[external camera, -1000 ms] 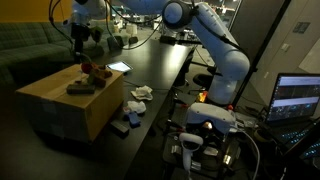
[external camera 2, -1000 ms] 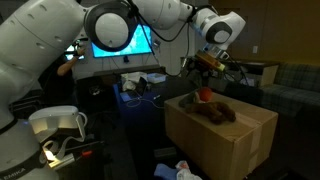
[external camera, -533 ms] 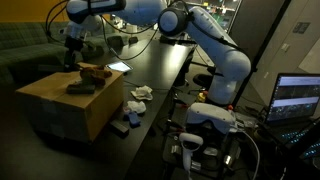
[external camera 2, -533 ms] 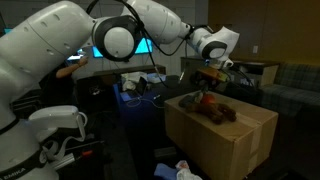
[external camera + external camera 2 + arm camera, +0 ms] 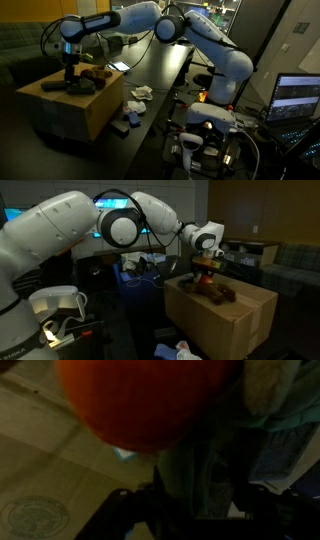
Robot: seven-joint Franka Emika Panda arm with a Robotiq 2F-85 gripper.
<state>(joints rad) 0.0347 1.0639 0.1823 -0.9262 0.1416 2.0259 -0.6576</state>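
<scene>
Claw was seen set low on the top of a cardboard box in both exterior views, right at a round orange object that lay near the box's edge. In the wrist view the orange object was shown filling the upper frame, blurred and very close, with a grey-green cloth just beside it. Whether the fingers were closed on anything could not be told: only dark, blurred shapes were shown along the bottom of that view. A brown plush toy was spotted just beside the orange object on the box top, and a dark flat item near it. Crumpled white paper was seen on the black tabletop beside the box. The orange object was judged light and probably soft, yet smooth enough to roll or slip; a gentle hold across its widest middle was thought best.
</scene>
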